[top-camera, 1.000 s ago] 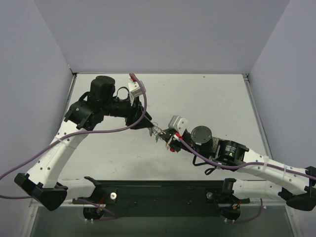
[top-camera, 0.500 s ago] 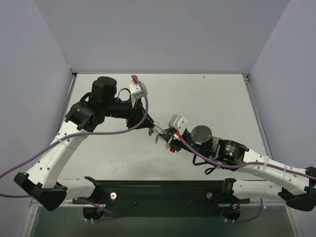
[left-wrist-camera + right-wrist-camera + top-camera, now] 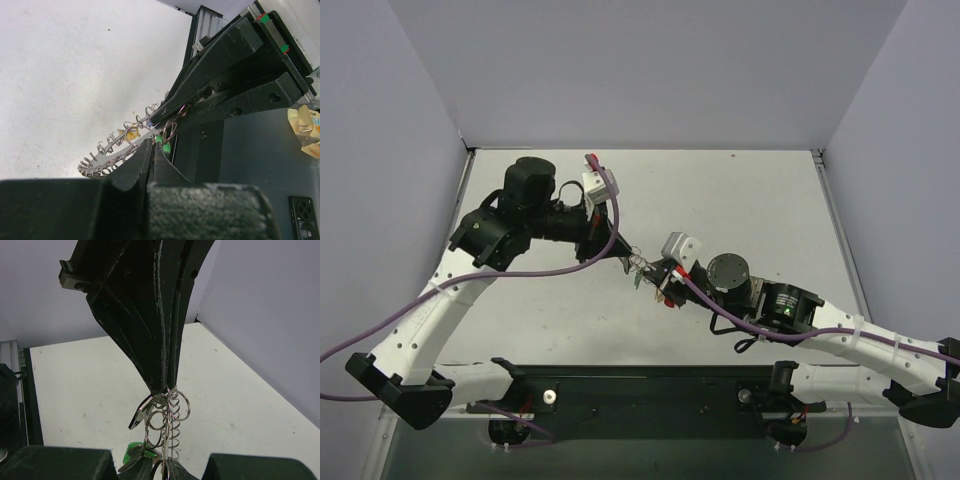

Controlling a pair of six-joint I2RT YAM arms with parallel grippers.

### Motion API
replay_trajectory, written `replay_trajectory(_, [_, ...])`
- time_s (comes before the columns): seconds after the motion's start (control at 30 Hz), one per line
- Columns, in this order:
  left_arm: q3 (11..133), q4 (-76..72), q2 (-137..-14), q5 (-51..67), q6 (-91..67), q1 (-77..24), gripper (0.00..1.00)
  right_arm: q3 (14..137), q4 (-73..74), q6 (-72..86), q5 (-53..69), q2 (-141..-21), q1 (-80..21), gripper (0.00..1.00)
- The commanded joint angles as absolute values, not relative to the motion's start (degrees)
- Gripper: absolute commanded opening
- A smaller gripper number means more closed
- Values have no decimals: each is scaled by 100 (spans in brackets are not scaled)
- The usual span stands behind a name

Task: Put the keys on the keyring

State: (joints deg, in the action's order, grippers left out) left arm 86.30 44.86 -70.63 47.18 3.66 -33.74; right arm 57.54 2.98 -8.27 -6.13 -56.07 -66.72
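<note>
The keyring [image 3: 640, 266] is held above the middle of the worktop [image 3: 750, 200], pinched between both claws. The left claw [image 3: 626, 260] is closed on it from 10 o'clock and the right claw [image 3: 656, 277] from 4 o'clock, their tips almost touching. Green-headed keys [image 3: 165, 147] are seen hanging at the coil between the tips, and a yellow-headed key [image 3: 131, 133] further along the band.

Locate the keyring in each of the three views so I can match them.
Top external: keyring at picture centre, between the left gripper and right gripper.
Left wrist: keyring lower centre, its coil curving left from the meeting tips.
Right wrist: keyring bottom centre, hanging below the left gripper.
Shared landmark: green key head beside the ring.
</note>
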Motion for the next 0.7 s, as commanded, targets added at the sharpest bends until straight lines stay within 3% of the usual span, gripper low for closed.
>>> replay_trajectory(0.0, [8745,4491,-6777,4571,325,-3410,0,5924,-272,-712,-668,-5607,-6583,0])
replay_trajectory(0.67, [8394,4544,-6337,4245,158,-3480,0,5915,-457,-325,-809,-5581,-6337,0])
